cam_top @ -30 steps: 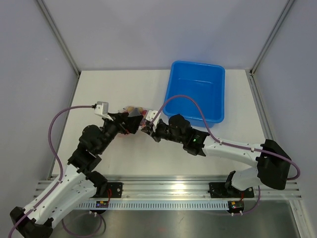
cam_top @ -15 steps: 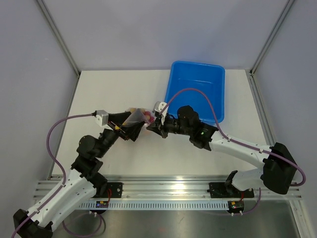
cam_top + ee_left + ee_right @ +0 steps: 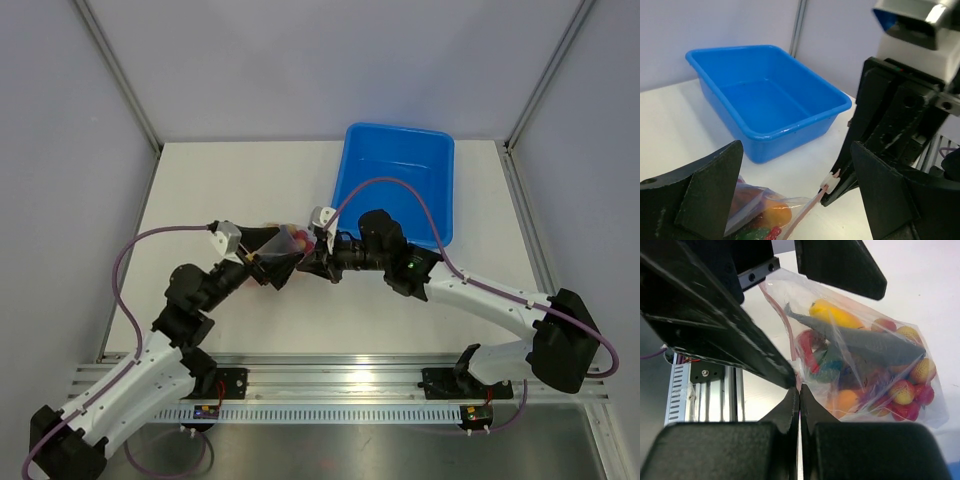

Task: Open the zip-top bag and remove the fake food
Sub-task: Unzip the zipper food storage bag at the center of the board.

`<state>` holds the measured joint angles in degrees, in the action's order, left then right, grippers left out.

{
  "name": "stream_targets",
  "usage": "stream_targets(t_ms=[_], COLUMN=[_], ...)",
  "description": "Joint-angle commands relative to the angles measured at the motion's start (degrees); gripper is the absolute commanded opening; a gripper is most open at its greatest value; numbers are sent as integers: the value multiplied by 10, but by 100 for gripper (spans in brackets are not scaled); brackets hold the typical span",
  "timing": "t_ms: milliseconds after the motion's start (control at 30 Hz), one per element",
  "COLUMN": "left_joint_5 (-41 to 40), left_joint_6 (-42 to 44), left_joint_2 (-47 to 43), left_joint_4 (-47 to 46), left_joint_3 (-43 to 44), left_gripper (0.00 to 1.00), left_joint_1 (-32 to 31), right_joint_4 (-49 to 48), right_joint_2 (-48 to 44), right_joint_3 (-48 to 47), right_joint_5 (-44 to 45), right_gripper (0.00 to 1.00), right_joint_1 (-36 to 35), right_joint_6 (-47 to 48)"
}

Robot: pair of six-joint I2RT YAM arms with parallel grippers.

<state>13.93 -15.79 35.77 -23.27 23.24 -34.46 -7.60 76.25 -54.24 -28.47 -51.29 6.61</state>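
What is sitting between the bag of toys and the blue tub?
Between bag and tub lies only bare table, plain in the left wrist view. The right claw pinches the bag's edge off to the side.

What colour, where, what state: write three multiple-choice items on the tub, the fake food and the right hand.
1. The tub is: A red; B blue; C green.
2. The fake food lies: A in the tub; B in the zip-top bag; C nowhere in view.
3. The right hand is: A wide open; B shut on the zip-top bag's edge; C out of view.
Answers: B, its walls are blue; B, toys show through clear plastic; B, its jaws meet on the plastic.
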Motion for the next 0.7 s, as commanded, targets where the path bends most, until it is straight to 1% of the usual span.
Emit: stream_targets(t_ms=[0,67,133,233,267,333,433,500,533,600,667], left_joint_5=[50,56,72,81,86,98,102,89,77,55,51], left_joint_6=[37,40,43,45,52,45,33,31,26,21,30], left_joint_2=[-25,-39,-41,-28,-19,-11,13,21,21,10,0], left_joint_4=[-74,-79,-86,-84,-87,-117,-143,-123,-117,-128,-129], left_joint_3=[3,-1,-3,3,3,-6,-12,-1,1,-8,-16], left_gripper=[91,90,84,81,82,89,93,96,99,99,99], left_joint_1=[-1,-1,-1,-1,-1,-1,-1,-1,-1,-1,-1], right_joint_4=[-18,-21,-21,-21,-22,-24,-29,-29,-29,-32,-35], right_joint_2=[-22,-22,-23,-23,-24,-26,-25,-24,-24,-25,-25], right_joint_3=[-32,-32,-32,-32,-32,-30,-29,-30,-30,-28,-26], right_joint_5=[-31,-35,-37,-42,-46,-48,-52,-55,-55,-55,-57], right_gripper=[0,0,0,0,0,0,0,0,0,0,0], right_joint_1=[9,11,11,15,15,19,21,22,22,23,23], right_joint_6=[-14,-17,-19,-21,-22,-26,-29,-30,-30,-29,-31])
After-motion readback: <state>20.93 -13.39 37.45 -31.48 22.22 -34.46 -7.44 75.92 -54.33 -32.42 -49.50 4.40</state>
